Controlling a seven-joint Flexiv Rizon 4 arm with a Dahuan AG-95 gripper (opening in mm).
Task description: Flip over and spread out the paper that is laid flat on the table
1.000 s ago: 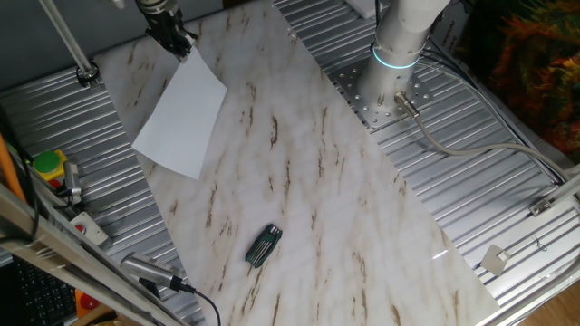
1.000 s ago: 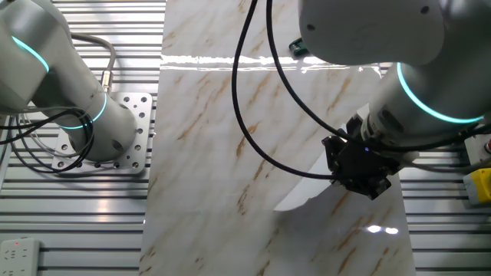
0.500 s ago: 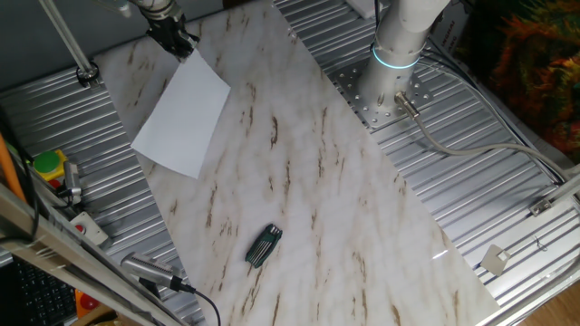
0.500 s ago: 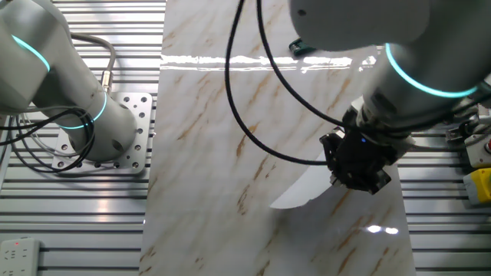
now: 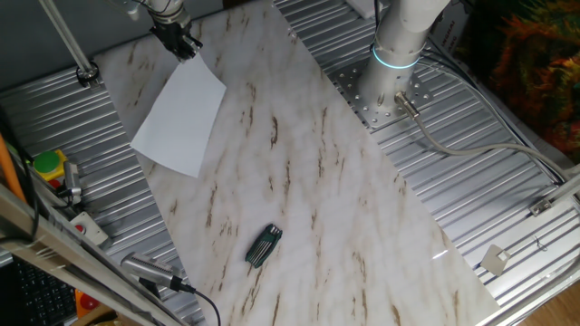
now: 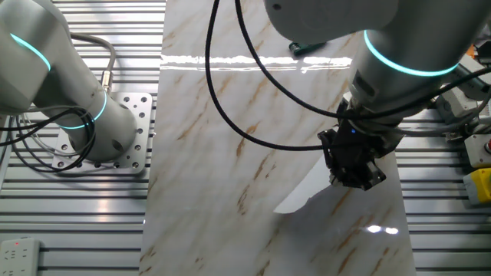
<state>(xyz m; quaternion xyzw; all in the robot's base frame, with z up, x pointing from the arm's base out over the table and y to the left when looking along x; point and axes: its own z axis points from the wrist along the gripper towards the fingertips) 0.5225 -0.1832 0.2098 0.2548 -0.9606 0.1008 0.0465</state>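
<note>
One long marble-patterned table (image 5: 308, 181) fills most of what I see, a white board with brown streaks running diagonally across the ribbed grey metal surface (image 5: 507, 208) that surrounds it. On that metal bed stands the arm's base (image 5: 394, 63), a white column with a glowing cyan ring, bolted to a perforated plate beside the board. Next in size is the paper (image 5: 178, 118) — a plain white sheet near the far left edge of the table, its lower corner reaching the board's edge. From the other fixed view it does not lie flat: part of it curves up off the marble toward the tool. The gripper (image 5: 184, 43) sits right at the sheet's upper corner, its black fingers closed in on that corner as far as I can make out; in the other fixed view the gripper (image 6: 351, 165) covers the contact itself, so I judge the pinch from the lifted edge. Smallest — a black ribbed object (image 5: 264, 245) lying on the marble, well apart from the paper.
</note>
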